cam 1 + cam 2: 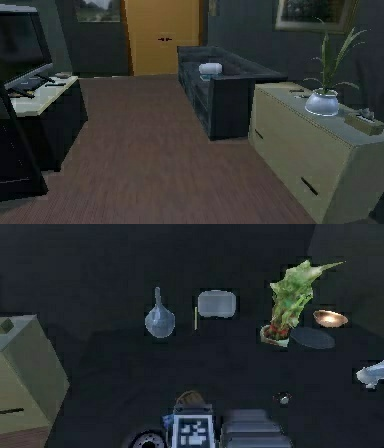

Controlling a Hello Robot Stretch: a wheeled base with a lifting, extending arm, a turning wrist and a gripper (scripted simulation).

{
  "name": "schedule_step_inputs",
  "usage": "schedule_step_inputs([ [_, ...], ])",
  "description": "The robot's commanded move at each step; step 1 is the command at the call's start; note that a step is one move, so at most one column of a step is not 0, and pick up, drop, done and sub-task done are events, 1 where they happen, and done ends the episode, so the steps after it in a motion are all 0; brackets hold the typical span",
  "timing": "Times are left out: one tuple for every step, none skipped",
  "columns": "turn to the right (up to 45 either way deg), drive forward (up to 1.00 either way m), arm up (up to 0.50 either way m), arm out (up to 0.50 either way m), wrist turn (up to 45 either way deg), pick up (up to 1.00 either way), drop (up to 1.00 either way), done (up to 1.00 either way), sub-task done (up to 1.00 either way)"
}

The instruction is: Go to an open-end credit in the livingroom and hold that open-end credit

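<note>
At the bottom edge of the arm side view stands the arm's white marked square [195, 431], with the gripper [152, 440] dark and low to its right. Its far end is hard to make out, so I cannot tell whether it holds anything. Beyond it lies a dark tabletop [120, 364]. On the tabletop stand a blue-grey vase [158, 319], a thin stick [195, 319], a flat grey rectangular thing [216, 304], a leafy plant [290, 296] and a copper bowl [330, 319]. A tiny pale speck [284, 399] lies nearer.
The forward view has a dark sofa [225, 90] with a pale cushion [210, 69], an orange door [162, 35], a beige dresser [310, 150] bearing a glass vase with a plant [323, 100], and a low stand [45, 105] with a television [25, 40]. Brown floor runs between them.
</note>
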Motion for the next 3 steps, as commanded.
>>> schedule_step_inputs([
  [0.0,0.00,0.00,0.14,0.0,0.00,0.00,0.00,0.00],
  [0.0,0.00,0.00,0.00,45.0,0.00,0.00,0.00,0.00],
  [0.0,0.00,0.00,0.00,45.0,0.00,0.00,0.00,0.00],
])
